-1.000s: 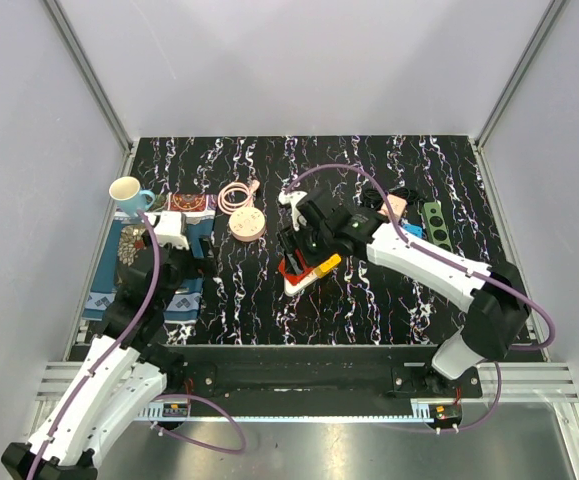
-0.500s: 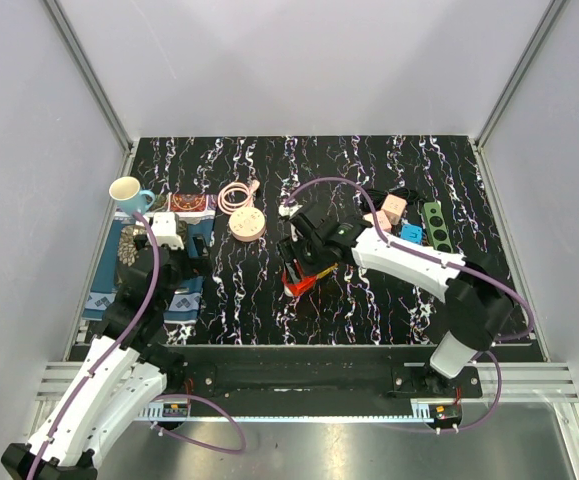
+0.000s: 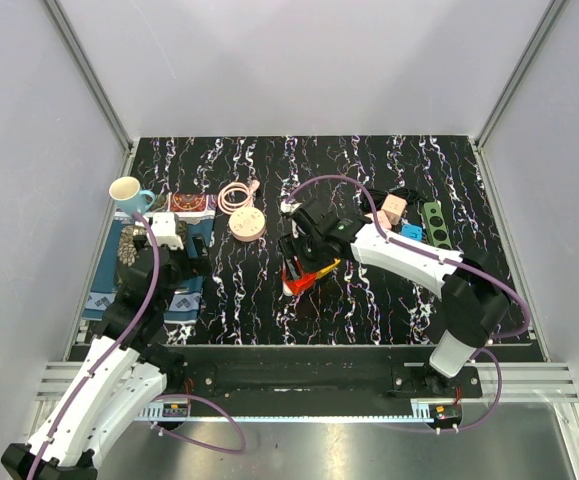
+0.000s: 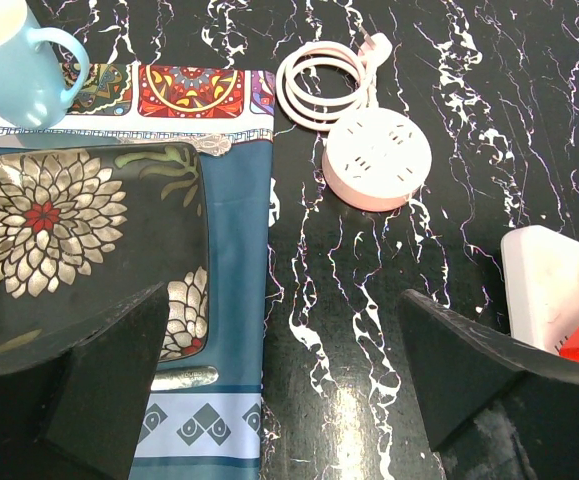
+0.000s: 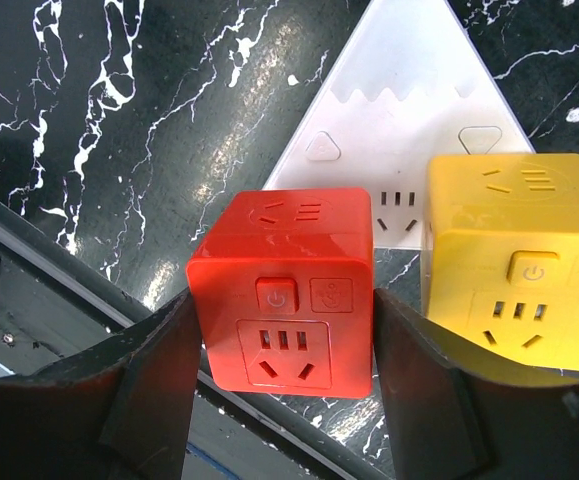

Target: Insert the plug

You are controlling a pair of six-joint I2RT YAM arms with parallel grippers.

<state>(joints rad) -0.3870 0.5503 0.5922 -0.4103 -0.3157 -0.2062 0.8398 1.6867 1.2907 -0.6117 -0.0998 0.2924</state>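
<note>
Red glossy plastic cube plug (image 5: 284, 290): clamped by opposite side faces in right gripper (image 5: 284, 345), over white triangular socket base (image 5: 399, 110), just beside yellow cube plug (image 5: 514, 270). We judge it light, rigid, slippery; flat sides give best purchase. Left gripper (image 4: 289, 380): gaping, empty.

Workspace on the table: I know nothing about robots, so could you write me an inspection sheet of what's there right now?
Surface: black marbled table.
Job's things: red cube plug at a corner of the white triangular base; yellow cube beside it. Whether the red one is seated is unclear.
Clutter: blue mug, floral plate, patterned cloth, pink round socket, green strip.
Grippers: left fingers open, holding nothing; right fingers closed on the red cube plug.
Cables: purple cable on each arm; pink cord coiled.
Surroundings: grey walls, metal frame.
</note>
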